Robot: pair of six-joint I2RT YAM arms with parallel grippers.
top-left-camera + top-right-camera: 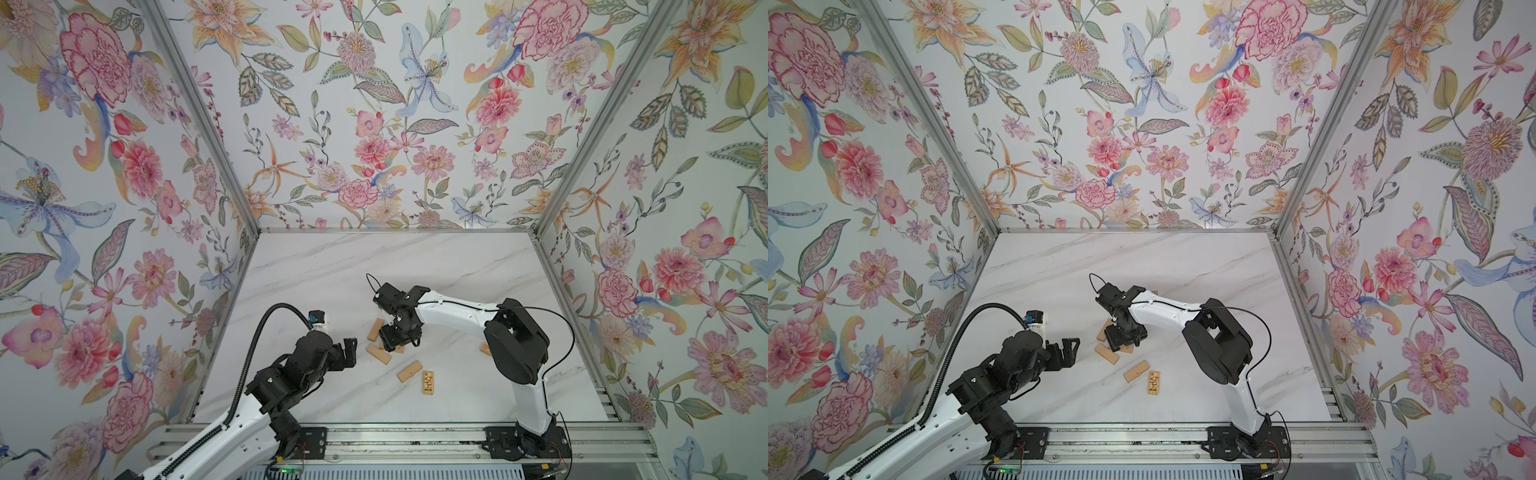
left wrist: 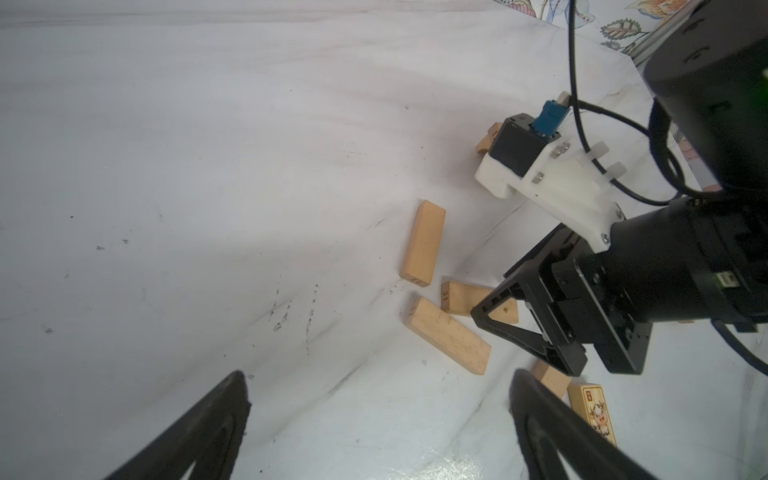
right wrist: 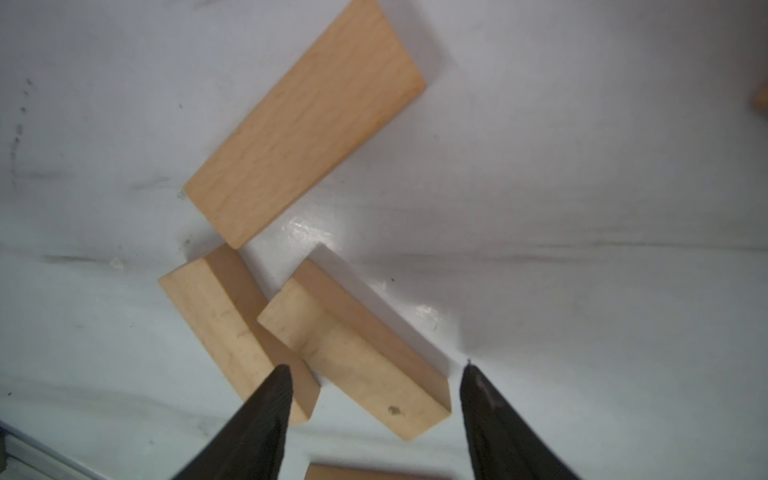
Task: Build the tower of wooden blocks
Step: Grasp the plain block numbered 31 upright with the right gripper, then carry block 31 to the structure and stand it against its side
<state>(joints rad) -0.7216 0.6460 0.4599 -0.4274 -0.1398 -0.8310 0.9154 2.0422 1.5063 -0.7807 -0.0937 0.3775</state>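
Note:
Several light-tan wood blocks lie flat and loose on the marble table [image 1: 332,270]. One block [image 3: 361,353] lies between the fingertips of my right gripper [image 3: 376,370], which is open, with a gap at each side. A second block [image 3: 232,332] lies against it and a third [image 3: 303,124] beyond. In both top views the right gripper [image 1: 395,336] points down over this cluster. My left gripper [image 2: 380,378] is open and empty, just left of the blocks [image 1: 378,353]. An orange-brown engraved block [image 1: 428,382] lies nearer the front. No tower is in view.
Another tan block [image 1: 409,371] lies beside the engraved one. One more [image 1: 485,348] is half hidden behind the right arm's elbow. A block end [image 2: 486,139] peeks out behind the right wrist camera. Floral walls close three sides; a metal rail [image 1: 395,436] runs along the front.

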